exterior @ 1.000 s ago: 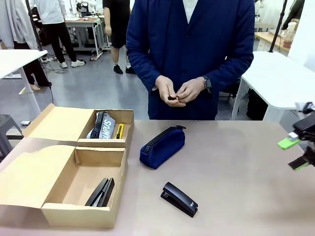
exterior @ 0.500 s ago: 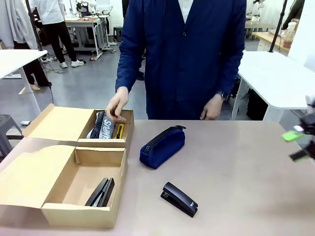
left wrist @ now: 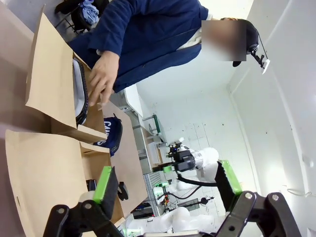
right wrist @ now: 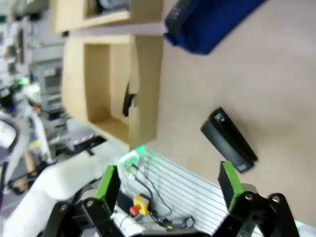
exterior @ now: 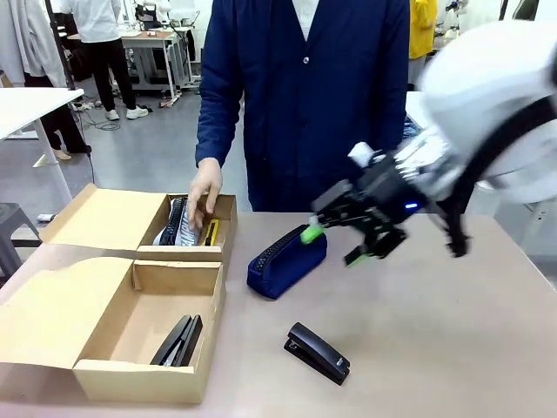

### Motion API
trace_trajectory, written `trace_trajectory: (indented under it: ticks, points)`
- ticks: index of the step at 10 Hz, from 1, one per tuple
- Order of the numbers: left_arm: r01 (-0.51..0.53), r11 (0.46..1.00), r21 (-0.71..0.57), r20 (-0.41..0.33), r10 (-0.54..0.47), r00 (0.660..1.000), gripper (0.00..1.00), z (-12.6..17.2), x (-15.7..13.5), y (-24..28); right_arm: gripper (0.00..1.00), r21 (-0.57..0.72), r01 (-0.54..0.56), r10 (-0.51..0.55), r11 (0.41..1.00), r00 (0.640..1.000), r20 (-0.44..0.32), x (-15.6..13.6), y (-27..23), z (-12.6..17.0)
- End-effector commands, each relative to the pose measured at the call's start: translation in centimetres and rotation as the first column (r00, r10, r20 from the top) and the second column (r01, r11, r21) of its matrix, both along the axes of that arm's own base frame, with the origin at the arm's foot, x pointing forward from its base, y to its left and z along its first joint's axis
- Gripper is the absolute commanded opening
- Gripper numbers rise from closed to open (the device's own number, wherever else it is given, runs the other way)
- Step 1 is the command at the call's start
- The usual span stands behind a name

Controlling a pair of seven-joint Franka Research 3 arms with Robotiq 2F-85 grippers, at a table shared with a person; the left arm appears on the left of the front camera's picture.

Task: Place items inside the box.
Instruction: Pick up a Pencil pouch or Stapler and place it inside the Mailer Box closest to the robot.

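Navy pencil case [exterior: 287,259] sits on the tabletop, outside the box [exterior: 139,383] to its left. The robot's right hand [exterior: 334,246], spread and empty, has swung in above the case's right end, so it is likely the next item packed; a stapler [exterior: 318,353] waits in front of it

The right arm [exterior: 500,96] is a bulky rounded white shell with a black cable [exterior: 459,233] looped beside it, its black right tool [exterior: 335,246] lit by a small blue dot and tipped with green pads [exterior: 312,232]; the left tool [left wrist: 167,180] matches, showing round pivot screws; the person [exterior: 305,96] wears a navy buttoned coat.
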State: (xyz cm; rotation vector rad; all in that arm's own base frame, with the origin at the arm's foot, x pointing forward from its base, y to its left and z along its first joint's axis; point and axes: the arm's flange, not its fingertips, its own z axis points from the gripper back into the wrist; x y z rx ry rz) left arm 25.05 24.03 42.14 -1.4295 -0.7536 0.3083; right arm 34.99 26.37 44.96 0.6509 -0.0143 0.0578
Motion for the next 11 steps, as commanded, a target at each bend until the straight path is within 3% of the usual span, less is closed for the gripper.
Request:
trace_trajectory:
  ticks: [1, 2, 3, 4, 5, 6, 7, 8, 9, 10, 11]
  points:
    - [-0.006, 1.000, -0.003, 0.030, 0.006, 1.000, 1.00, 0.1, -0.2, -0.3, 1.00, -0.056, -0.005, 0.000, 0.998, 0.997, -0.075, 2.5, -2.0, -0.4]
    - [-0.006, 1.000, -0.003, 0.030, 0.006, 1.000, 1.00, 0.1, -0.2, -0.3, 1.00, 0.000, 0.000, 0.000, 1.000, 1.000, 0.000, 0.0, 0.0, 0.0]
    - [-0.006, 1.000, -0.003, 0.030, 0.006, 1.000, 1.00, 0.1, -0.2, -0.3, 1.00, -0.045, 0.005, -0.007, 0.999, 0.999, -0.036, 1.1, 0.9, -1.5]
    - [-0.006, 1.000, -0.003, 0.030, 0.006, 1.000, 1.00, 0.1, -0.2, -0.3, 1.00, -0.062, -0.218, 0.215, 0.974, 0.975, -0.051, -0.3, 1.1, -0.5]
    - [-0.006, 1.000, -0.003, 0.030, 0.006, 1.000, 1.00, 0.1, -0.2, -0.3, 1.00, -0.114, -0.688, 0.698, 0.716, 0.709, 0.101, 1.6, 3.1, -0.3]
    - [-0.006, 1.000, -0.003, 0.030, 0.006, 1.000, 1.00, 0.1, -0.2, -0.3, 1.00, -0.133, -0.889, 0.886, 0.439, 0.402, 0.232, 4.1, 4.1, -0.4]
    - [-0.006, 1.000, -0.003, 0.030, 0.006, 1.000, 1.00, 0.1, -0.2, -0.3, 1.00, -0.221, -0.961, 0.937, 0.164, 0.081, 0.341, 6.2, 4.7, -0.4]
    - [-0.006, 1.000, -0.003, 0.030, 0.006, 1.000, 1.00, 0.1, -0.2, -0.3, 1.00, -0.432, -0.902, 0.904, 0.012, -0.175, 0.391, 7.9, 5.1, -0.7]
    - [-0.006, 1.000, -0.003, 0.030, 0.006, 1.000, 1.00, 0.1, -0.2, -0.3, 1.00, -0.509, -0.853, 0.824, -0.116, -0.369, 0.430, 8.5, 5.5, -0.9]
    - [-0.006, 1.000, -0.003, 0.030, 0.006, 1.000, 1.00, 0.1, -0.2, -0.3, 1.00, -0.495, -0.856, 0.800, -0.146, -0.397, 0.451, 7.8, 5.5, -0.7]
    - [-0.006, 1.000, -0.003, 0.030, 0.006, 1.000, 1.00, 0.1, -0.2, -0.3, 1.00, -0.303, -0.931, 0.939, 0.204, 0.099, 0.328, 6.9, 5.4, 0.3]
